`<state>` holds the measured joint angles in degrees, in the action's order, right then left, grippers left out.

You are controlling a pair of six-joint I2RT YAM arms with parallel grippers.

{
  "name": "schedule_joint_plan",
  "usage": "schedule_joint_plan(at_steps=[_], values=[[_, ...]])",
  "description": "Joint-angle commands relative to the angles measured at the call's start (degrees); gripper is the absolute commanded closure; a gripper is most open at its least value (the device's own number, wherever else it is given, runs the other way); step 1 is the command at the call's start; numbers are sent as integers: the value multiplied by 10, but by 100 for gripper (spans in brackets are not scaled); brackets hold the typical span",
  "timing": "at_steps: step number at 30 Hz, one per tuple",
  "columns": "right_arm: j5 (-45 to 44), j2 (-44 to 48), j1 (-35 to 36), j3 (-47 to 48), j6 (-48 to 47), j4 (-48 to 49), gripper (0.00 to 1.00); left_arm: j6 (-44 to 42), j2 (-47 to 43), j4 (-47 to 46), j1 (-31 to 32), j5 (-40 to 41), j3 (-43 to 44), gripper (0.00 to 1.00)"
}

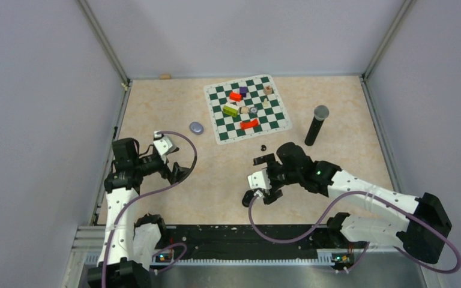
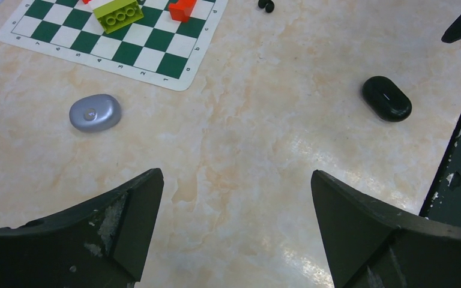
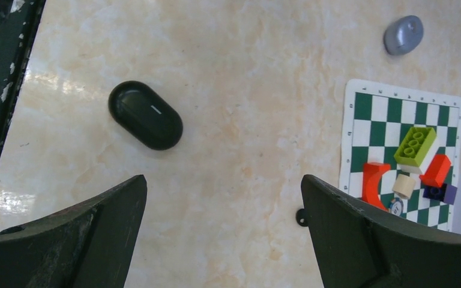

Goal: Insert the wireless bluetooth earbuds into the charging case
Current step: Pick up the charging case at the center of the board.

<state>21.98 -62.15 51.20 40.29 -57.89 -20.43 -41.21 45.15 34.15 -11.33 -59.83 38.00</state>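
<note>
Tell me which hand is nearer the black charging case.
Right. The right hand is open just beside the black charging case; the left hand, also open, is far off to its left, nearer the grey case.

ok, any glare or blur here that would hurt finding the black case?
Left wrist: soft sheen on the table near the black case, which stays crisp. Right wrist: glare only along the table's edge at frame left, case sharp. Top external: even light, but the black earbuds are a mere speck.
</note>
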Motion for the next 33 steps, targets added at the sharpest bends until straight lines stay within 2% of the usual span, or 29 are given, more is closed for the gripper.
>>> schedule_joint_plan(at_steps=[1, 10, 23, 33], values=[[-15, -3, 35, -32, -15, 31, 1, -32, 6, 20, -5, -41, 20, 1], [-31, -27, 54, -56, -10, 57, 1, -106, 21, 102, -22, -73, 40, 1], [-19, -62, 68, -47, 76, 125, 1, -148, 32, 141, -38, -100, 46, 1], [-25, -67, 71, -49, 81, 141, 1, -175, 39, 164, -45, -111, 50, 1]])
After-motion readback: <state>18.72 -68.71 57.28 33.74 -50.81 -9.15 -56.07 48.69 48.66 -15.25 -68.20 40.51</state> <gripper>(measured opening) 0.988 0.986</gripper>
